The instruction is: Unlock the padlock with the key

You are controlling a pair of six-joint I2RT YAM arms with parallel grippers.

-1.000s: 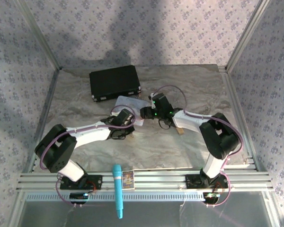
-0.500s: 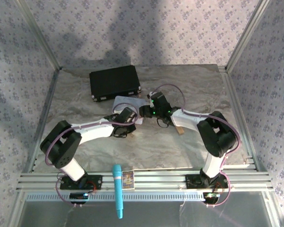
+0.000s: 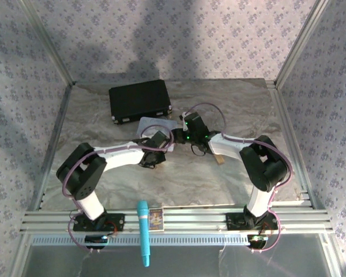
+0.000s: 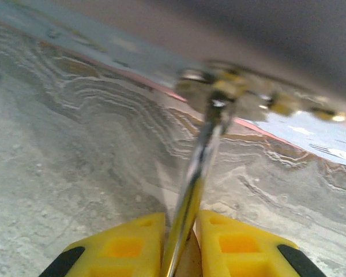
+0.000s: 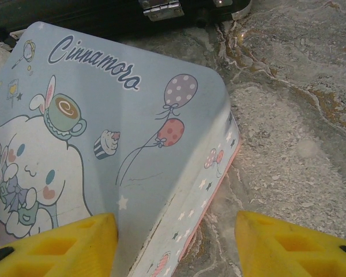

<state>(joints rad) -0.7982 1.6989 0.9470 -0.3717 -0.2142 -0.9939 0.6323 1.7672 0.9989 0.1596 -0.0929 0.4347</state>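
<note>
The left gripper (image 4: 181,245) is clamped on the key (image 4: 197,167). Its tip meets the blurred padlock (image 4: 233,92) straight ahead; I cannot tell if it is seated. Keep the key in line and turn gently, or it may slip. The right gripper (image 5: 176,242), fingers apart, straddles the tin (image 5: 104,133) corner, which crowds the padlock. A case (image 5: 92,11) lies beyond.
</note>
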